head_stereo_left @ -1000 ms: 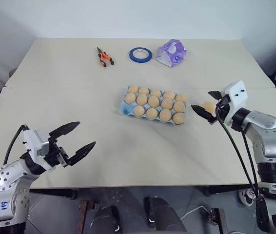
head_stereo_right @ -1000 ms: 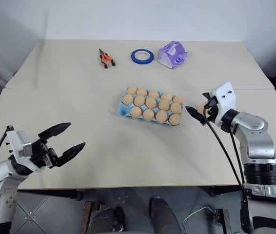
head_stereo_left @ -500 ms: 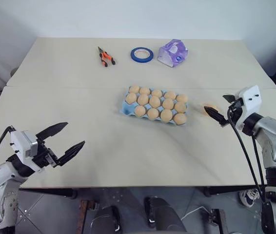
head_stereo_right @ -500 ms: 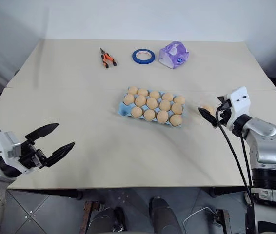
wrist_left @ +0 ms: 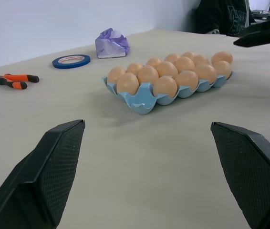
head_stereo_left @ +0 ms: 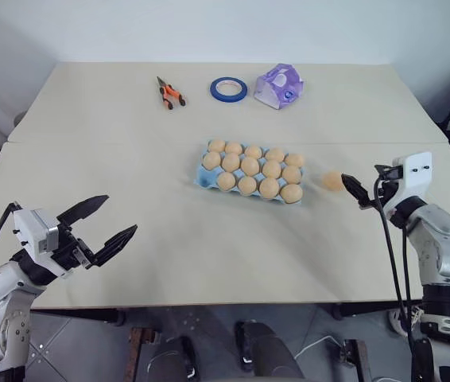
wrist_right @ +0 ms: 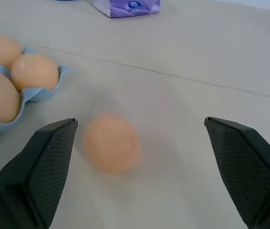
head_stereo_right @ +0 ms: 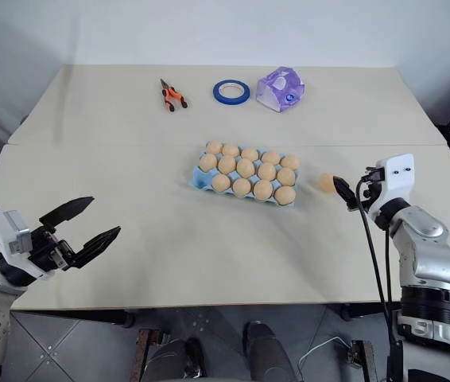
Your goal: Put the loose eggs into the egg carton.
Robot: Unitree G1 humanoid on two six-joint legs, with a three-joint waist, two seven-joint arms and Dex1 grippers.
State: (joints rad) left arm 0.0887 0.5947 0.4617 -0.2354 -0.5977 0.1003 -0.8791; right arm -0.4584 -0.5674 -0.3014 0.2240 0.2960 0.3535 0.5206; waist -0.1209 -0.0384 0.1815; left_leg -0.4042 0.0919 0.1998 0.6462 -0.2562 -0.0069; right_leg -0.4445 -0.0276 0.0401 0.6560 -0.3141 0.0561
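Bench [head_stereo_left: 129,151]: pale beige, seam line seen running across it behind the carton.

Egg carton [head_stereo_left: 206,180]: light blue, set near bench centre, long axis running left to right, slightly skewed. Every cup but one is filled with a tan egg; one blue cup is empty at its near-left corner.

Left gripper [head_stereo_left: 104,226]: held over the near-left bench edge, fingers spread wide, nothing between them. Well apart from the carton, which is seen ahead of it in the left wrist view.

Right gripper [head_stereo_right: 343,191]: held at the right side of the bench, fingers spread wide, nothing pinched.

Purple-and-white packet [head_stereo_left: 279,86]: at the far side of the bench, right of centre.

Blue tape roll [head_stereo_left: 229,89]: lying flat, just left of the packet.

Orange-handled pliers [head_stereo_left: 169,93]: lying left of the tape roll, far side.

Loose egg [head_stereo_left: 333,181]: one seen, on the bench just right of the carton's right end, apart from it, directly ahead of the right gripper's fingertips. In the right wrist view it sits between the two fingers' lines, nearer one finger; contact not seen.
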